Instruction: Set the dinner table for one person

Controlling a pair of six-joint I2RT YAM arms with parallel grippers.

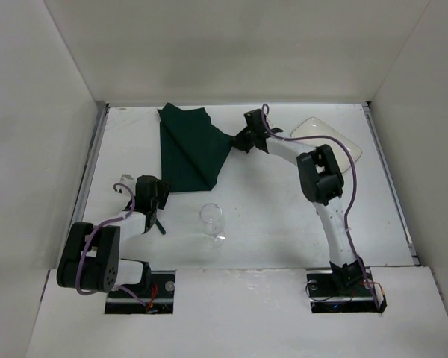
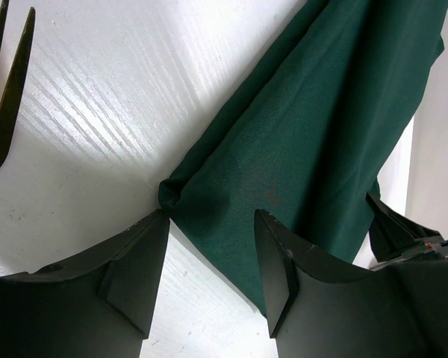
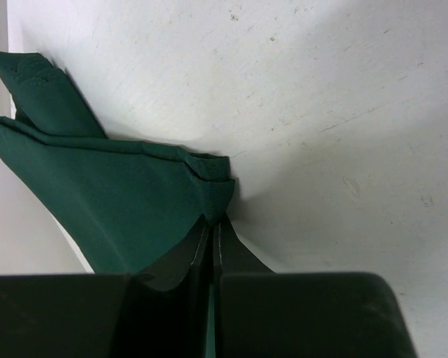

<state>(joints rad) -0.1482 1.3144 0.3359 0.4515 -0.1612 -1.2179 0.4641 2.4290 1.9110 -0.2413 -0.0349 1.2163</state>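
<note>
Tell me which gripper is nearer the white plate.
Right. The right gripper, shut on the green cloth, is left of the plate in the top view; the open left gripper sits far off, at the cloth's near corner.

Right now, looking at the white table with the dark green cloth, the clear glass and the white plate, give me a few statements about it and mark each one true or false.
1. The right gripper is shut on a corner of the dark green cloth placemat. True.
2. The left gripper is clamped on the same cloth. False: its jaws stand open, with the cloth's folded corner just ahead of them.
3. The clear stemmed glass sits on the cloth. False: it is on the bare white dinner table, apart from the cloth.
4. The white rounded-square plate lies at the far right, clear of the cloth. True.
</note>
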